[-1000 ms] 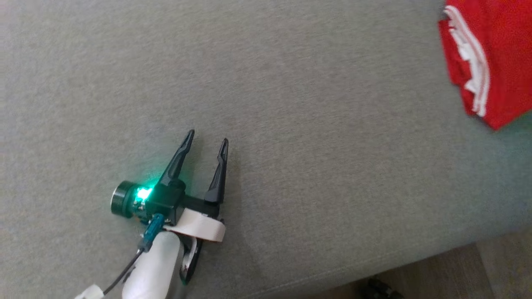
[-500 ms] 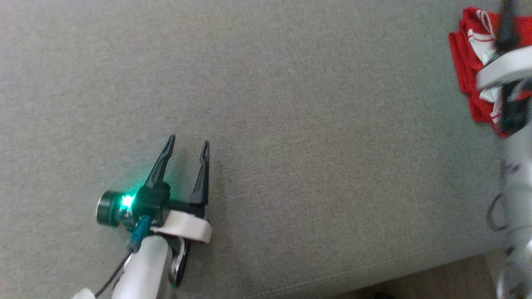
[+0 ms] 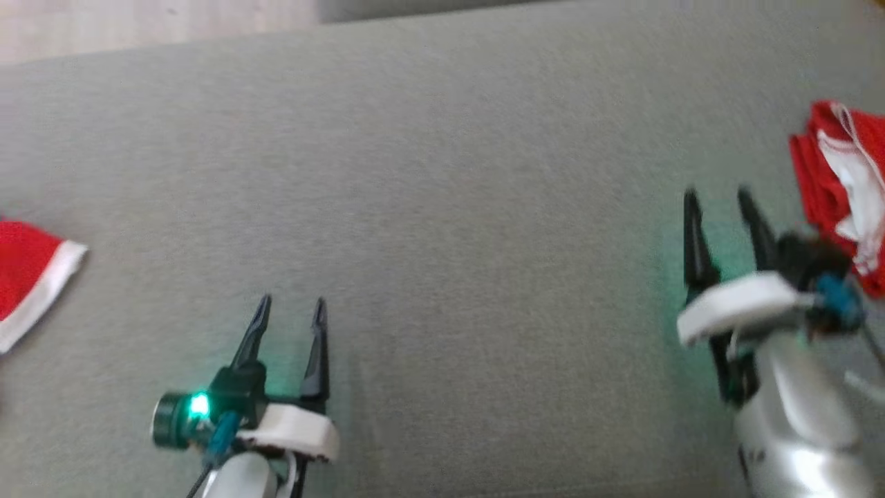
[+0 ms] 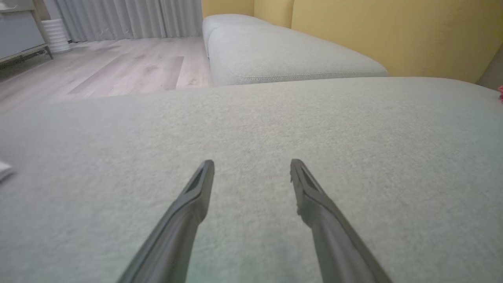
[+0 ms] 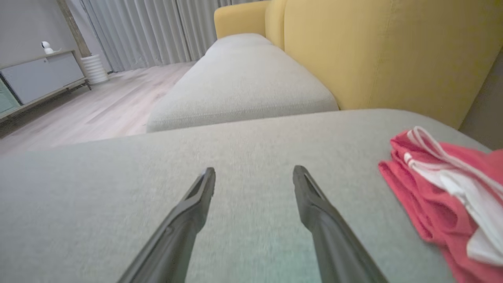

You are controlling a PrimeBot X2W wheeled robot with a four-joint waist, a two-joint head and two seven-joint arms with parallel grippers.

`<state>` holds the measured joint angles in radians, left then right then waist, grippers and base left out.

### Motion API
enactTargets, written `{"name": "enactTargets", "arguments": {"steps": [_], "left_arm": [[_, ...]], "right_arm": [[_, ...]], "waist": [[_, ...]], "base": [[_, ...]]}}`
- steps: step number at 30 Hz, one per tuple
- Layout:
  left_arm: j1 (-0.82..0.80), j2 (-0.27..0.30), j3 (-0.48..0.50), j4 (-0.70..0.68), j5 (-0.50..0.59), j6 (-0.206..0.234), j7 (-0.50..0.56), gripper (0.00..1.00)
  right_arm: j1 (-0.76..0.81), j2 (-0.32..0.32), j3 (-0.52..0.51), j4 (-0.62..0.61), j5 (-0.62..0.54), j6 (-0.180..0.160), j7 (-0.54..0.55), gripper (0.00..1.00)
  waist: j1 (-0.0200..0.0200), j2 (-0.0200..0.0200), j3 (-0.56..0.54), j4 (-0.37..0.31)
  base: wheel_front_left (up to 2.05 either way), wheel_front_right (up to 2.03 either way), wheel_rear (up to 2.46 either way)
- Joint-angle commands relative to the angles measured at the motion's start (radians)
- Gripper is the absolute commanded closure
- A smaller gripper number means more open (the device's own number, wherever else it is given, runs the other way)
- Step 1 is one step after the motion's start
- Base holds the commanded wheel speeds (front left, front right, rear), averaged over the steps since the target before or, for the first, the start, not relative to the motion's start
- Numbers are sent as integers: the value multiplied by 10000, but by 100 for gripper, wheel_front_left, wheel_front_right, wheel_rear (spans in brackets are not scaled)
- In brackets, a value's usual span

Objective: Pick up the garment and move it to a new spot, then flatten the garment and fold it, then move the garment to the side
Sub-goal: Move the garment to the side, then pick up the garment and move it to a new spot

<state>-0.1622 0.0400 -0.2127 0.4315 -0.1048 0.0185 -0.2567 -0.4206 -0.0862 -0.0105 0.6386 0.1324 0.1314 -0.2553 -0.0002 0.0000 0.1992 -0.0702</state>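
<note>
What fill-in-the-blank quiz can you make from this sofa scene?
The folded garment is red with ____ trim.
The left end effector and right end effector are both ____, holding nothing.
The sofa backrest is ____.
The folded garment lies nearer the ____ end effector.
Missing words: white; open; yellow; right.

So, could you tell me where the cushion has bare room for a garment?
Bare: the wide grey cushion between left end effector and right end effector. Crowded: red garment at right edge, red-and-white cloth at left edge.
</note>
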Motion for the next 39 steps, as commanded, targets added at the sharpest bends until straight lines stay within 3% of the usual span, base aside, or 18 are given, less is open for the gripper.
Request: {"name": "enactTargets", "arguments": {"steps": [1,14,28,32,39], "left_arm": [[19,104,495,-229,-96,108,-51,0],[817,103,1464,-320,-170,309,-51,0],[1111,103,1617,-469,-242,342,-51,0],[1022,103,1484,-457,-394,386,-51,0],[1050,103,1518,-503,-446,490,-51,0]], "right_arm": [[186,137,122,-340,64,-7,-64,0],[1505,355,312,-620,188,-7,-65,0],[1692,358,691,-564,602,-7,-65,0],[1707,359,788,-557,595,-7,-65,0],[1678,359,1061,-552,771,-7,-65,0]], "waist": [[2,0,-542,569],[2,0,-1617,843],[2,0,-1819,868],[2,0,-1678,1341],[2,0,-1575,2882]], "base": [[0,0,0],[0,0,0],[0,0,0],[0,0,0],[0,0,0]]}}
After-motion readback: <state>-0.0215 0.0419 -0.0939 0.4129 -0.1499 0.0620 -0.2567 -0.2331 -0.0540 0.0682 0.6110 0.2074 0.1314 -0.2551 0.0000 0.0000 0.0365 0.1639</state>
